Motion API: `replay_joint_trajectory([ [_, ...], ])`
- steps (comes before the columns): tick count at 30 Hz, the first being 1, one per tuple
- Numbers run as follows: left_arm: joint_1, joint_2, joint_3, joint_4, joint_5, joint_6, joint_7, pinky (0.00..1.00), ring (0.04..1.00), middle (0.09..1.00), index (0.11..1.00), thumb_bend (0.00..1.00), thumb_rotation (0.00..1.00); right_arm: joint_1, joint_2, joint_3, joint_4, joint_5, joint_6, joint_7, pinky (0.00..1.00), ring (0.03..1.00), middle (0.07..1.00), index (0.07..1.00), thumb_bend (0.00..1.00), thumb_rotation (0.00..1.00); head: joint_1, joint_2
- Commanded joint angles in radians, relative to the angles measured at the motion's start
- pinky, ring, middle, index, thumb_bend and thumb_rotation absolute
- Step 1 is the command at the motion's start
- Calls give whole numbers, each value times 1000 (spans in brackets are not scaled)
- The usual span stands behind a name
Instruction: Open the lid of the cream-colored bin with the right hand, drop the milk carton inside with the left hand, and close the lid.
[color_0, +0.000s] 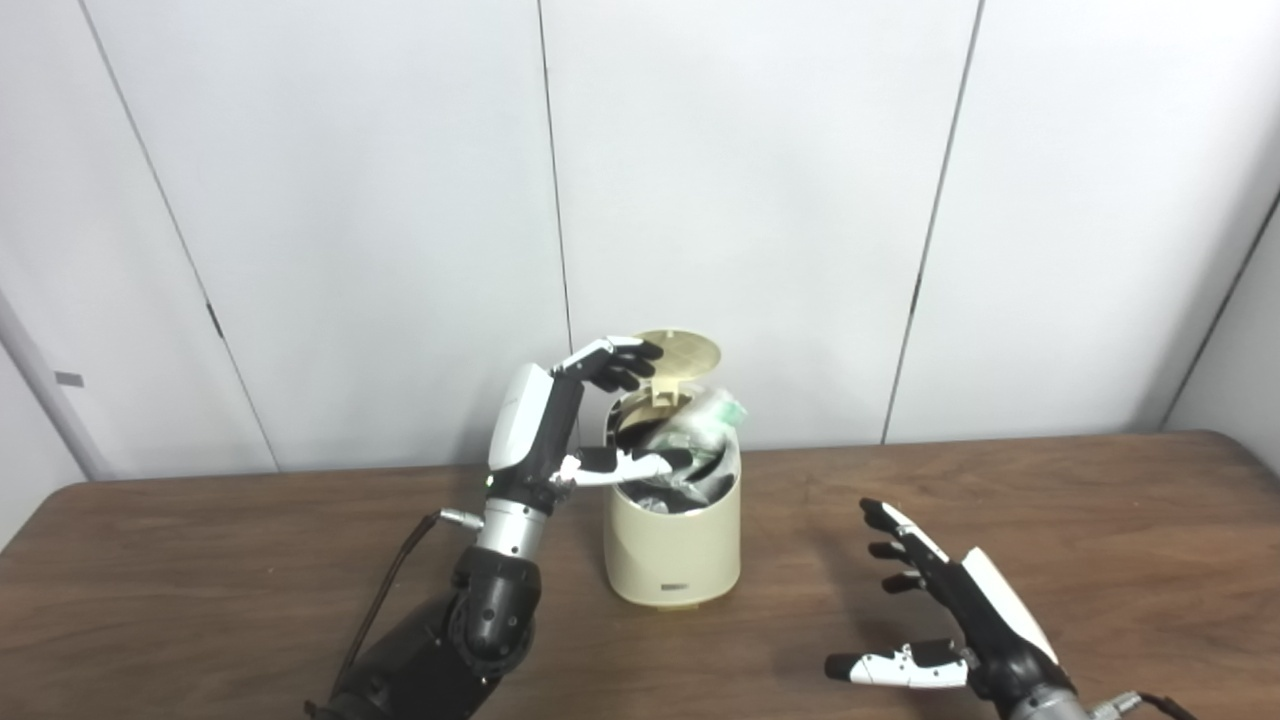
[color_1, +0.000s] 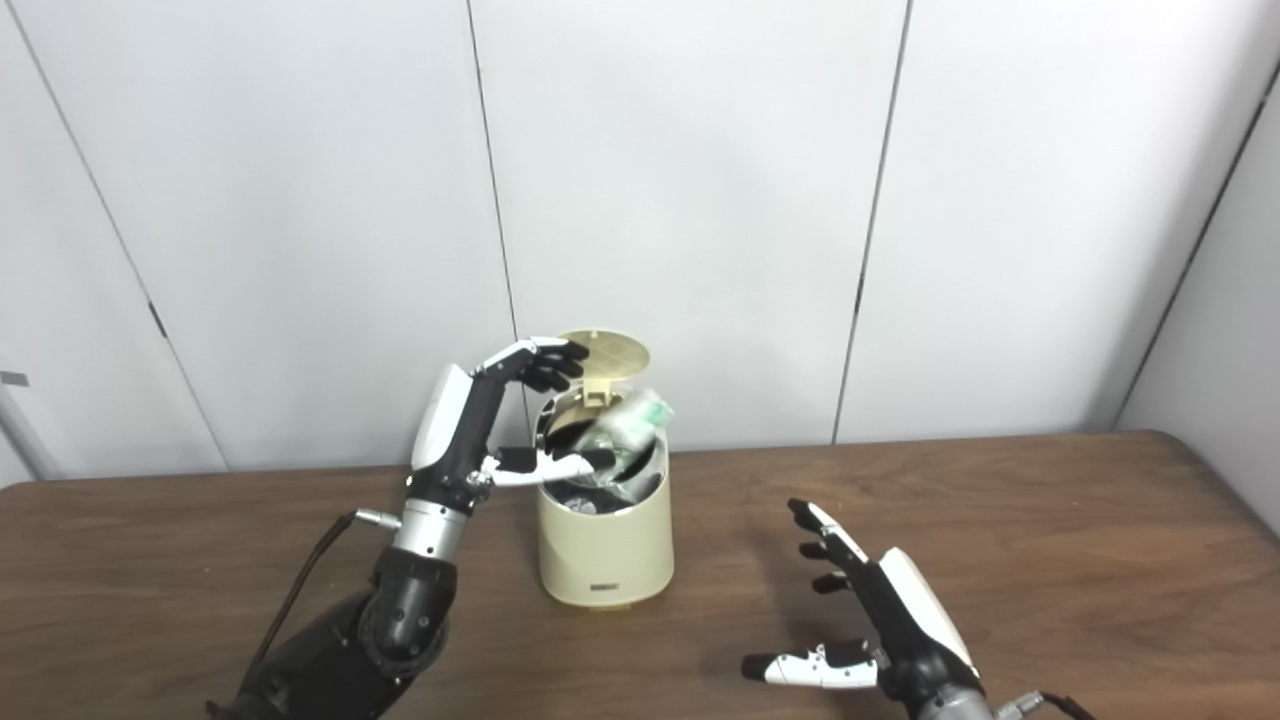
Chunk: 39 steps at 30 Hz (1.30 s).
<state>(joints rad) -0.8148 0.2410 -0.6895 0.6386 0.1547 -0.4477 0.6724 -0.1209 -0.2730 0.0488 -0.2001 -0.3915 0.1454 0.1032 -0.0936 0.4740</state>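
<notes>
The cream-colored bin (color_0: 672, 545) stands on the brown table, its round lid (color_0: 681, 357) tipped up at the back. A milk carton (color_0: 700, 420), white with green print and blurred, sits in the bin's mouth, partly inside and leaning toward the right rim. My left hand (color_0: 590, 420) hovers at the bin's left rim, fingers spread apart above and thumb below, not clasping the carton. My right hand (color_0: 940, 610) is open over the table to the right of the bin, well apart from it.
The bin's dark interior shows beneath the carton. White wall panels stand close behind the bin. The table (color_0: 1050, 520) stretches wide to the right and left, with its rounded far corners in view.
</notes>
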Motion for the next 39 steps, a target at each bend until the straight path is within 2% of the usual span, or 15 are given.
replay_joint_trajectory([
  [1,-37,8,25,-35,-8,-22,-4,610,720,740,716,918,211,-21,-9,-1,-37,-9,-9,-7,710,845,920,932,784,280,-1,1],
  [16,-31,10,50,-50,-6,-22,-25,604,715,736,711,917,199,-27,-7,-4,-37,-5,-7,-5,702,846,923,931,791,287,5,2],
  [20,-14,11,82,-79,-24,-22,-61,603,708,735,707,882,184,-29,-10,-5,-40,1,-9,-2,699,848,924,934,781,261,11,0],
  [26,53,15,196,-185,-76,-22,-171,510,610,686,691,676,75,-37,-18,-10,-23,13,-31,-5,691,845,922,936,771,251,22,2],
  [28,88,20,252,-240,-104,-22,-235,464,558,644,674,636,21,-42,-24,-11,-9,16,-48,-11,708,841,917,939,773,256,26,0],
  [30,124,25,311,-289,-133,-22,-313,432,517,603,648,600,19,-51,-27,-14,-2,18,-52,-13,698,839,914,940,778,286,32,-1],
  [32,162,28,371,-331,-164,-22,-395,407,490,574,527,523,50,-63,-26,-16,-1,18,-55,-17,679,830,907,936,789,309,37,-2],
  [35,210,26,454,-372,-200,-22,-501,414,495,573,499,505,55,-83,-22,-23,6,37,-63,-17,673,825,901,925,798,302,42,-3],
  [39,269,28,541,-403,-222,-22,-594,448,535,616,497,505,61,-120,-24,-20,15,36,-60,-14,686,837,914,927,814,332,47,-5],
])
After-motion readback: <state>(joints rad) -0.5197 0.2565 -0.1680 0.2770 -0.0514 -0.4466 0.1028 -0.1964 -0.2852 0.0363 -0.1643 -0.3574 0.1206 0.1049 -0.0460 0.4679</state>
